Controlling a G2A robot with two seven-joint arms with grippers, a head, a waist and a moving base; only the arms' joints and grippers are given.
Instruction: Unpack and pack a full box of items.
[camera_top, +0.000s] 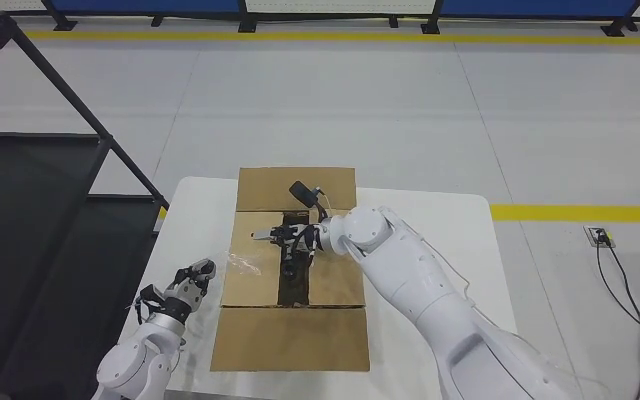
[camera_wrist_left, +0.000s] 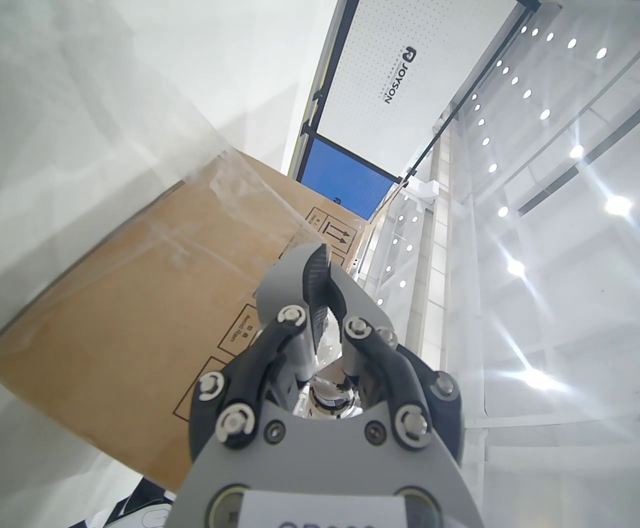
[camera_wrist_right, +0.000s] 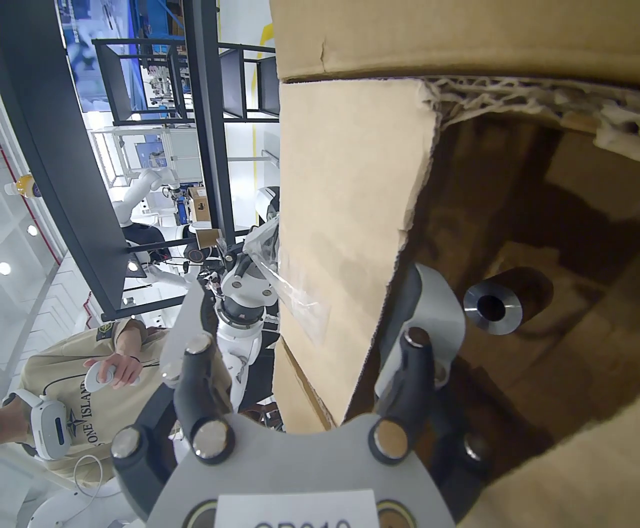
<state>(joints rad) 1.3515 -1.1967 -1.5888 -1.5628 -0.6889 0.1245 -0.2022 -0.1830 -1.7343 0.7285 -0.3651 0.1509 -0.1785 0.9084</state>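
Across the middle of the top view, the cardboard box (camera_top: 295, 340) sits on the white desk (camera_top: 195, 215) with its opening upward. Its outer flaps are spread, so its long axis runs top to bottom of the frame. At its centre the right gripper (camera_top: 285, 240) has its jaws apart, straddling an inner flap (camera_wrist_right: 340, 200) beside a metal cylinder (camera_wrist_right: 492, 305) inside. At lower left, the left gripper (camera_top: 198, 274) has its jaws pinched together on clear film (camera_top: 245, 264).

Left end effector (camera_wrist_left: 320, 265) pinched closed; right end effector (camera_wrist_right: 310, 305) apparently spread wide apart.
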